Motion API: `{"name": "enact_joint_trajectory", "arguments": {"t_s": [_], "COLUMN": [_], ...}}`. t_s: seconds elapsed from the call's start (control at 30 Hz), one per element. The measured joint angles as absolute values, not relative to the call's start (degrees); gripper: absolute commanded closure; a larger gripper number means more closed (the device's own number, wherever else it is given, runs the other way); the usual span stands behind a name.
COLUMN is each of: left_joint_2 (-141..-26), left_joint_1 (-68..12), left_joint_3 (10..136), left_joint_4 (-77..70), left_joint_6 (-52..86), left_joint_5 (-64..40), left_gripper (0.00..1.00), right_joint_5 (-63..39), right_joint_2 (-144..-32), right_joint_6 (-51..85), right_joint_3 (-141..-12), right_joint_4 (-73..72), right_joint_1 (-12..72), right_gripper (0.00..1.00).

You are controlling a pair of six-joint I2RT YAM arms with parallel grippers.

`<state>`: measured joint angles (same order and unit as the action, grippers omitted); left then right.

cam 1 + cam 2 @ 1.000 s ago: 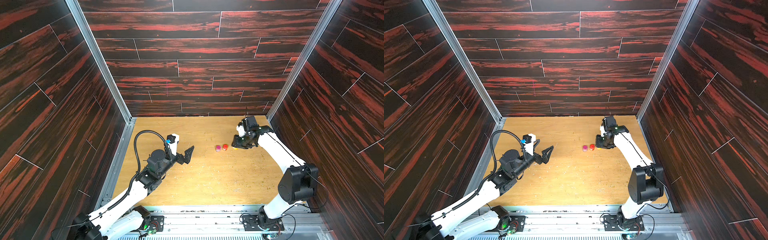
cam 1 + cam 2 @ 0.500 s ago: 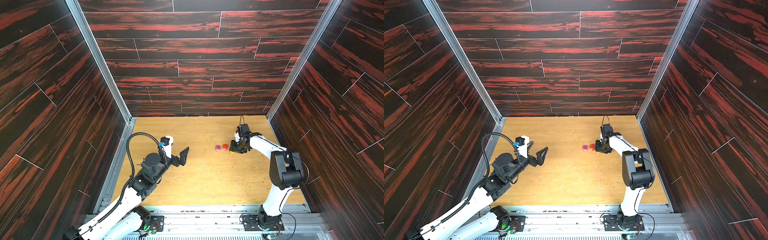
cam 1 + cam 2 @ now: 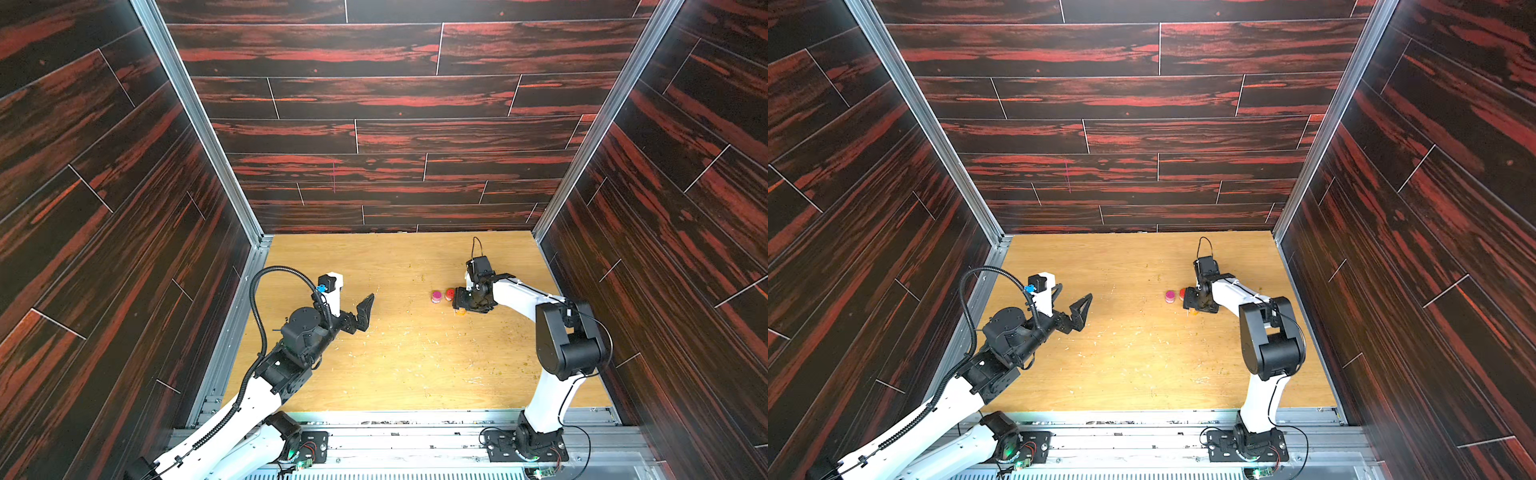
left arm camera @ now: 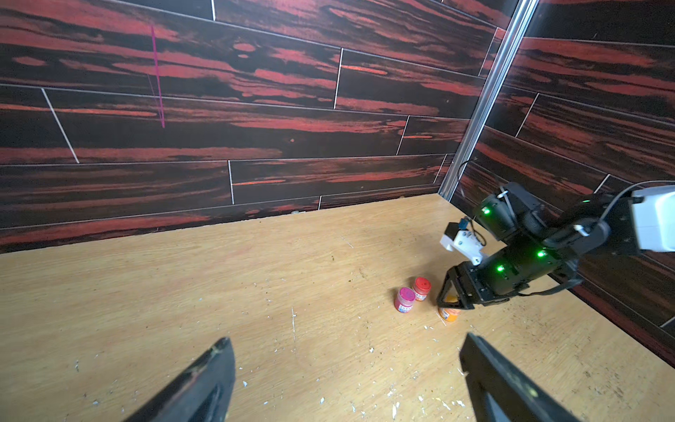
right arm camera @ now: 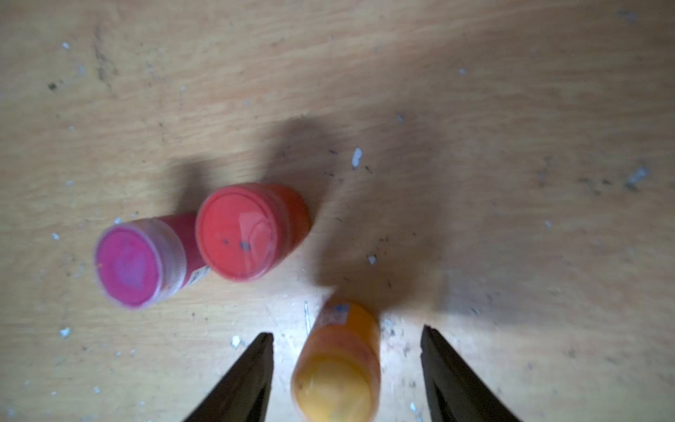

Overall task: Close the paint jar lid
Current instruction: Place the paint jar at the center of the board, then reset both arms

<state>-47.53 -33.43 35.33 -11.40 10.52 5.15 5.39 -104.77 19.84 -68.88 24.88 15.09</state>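
Observation:
Three small paint jars stand on the wooden table right of centre: a pink jar (image 5: 128,265), a red jar (image 5: 237,232) touching it, and an orange jar (image 5: 338,365) a little apart. My right gripper (image 5: 347,330) hangs open straight over the orange jar, and floor shows between each finger and the jar. Its top is blurred; a lid seems to sit on it. In both top views the right gripper (image 3: 461,302) covers most of the orange jar (image 3: 460,311). My left gripper (image 4: 347,338) is open and empty, raised over the table's left half.
Pink jar (image 3: 436,296) and red jar (image 3: 449,294) sit just left of the right gripper. Dark wood-pattern walls close in the table on three sides. Small white flecks litter the wooden tabletop (image 3: 407,357).
The right gripper has opened round the orange jar, and it has come down. The left arm has shifted slightly and stays open.

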Motion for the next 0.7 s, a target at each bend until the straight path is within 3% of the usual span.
{"name": "enact_joint_trajectory", "arguments": {"t_s": [0.2,0.37,0.5,0.7], "left_joint_2": [-47.48,-48.07,-51.86,-59.7], "left_joint_1": [-32.47,-26.35,-17.06,-8.49], "left_joint_3": [34.39,26.48,20.64,16.88], "left_joint_4": [-11.49,-20.47,-27.77,-38.76], "left_joint_6": [9.15,3.4,0.78,-1.72], "left_joint_5": [16.93,29.45,34.04,33.71], "left_gripper": [0.0,0.0,0.0,0.0], "right_joint_5": [9.91,15.49,20.56,20.93], "right_joint_2": [-85.23,-69.17,-64.9,-68.69], "right_joint_6": [18.44,17.06,16.82,10.98], "right_joint_3": [-63.24,-53.6,-41.45,-18.13], "right_joint_4": [20.71,11.09,0.56,-27.62], "right_joint_1": [13.41,5.08,-1.1,-1.3], "right_gripper": [0.03,0.02,0.01,0.01]}}
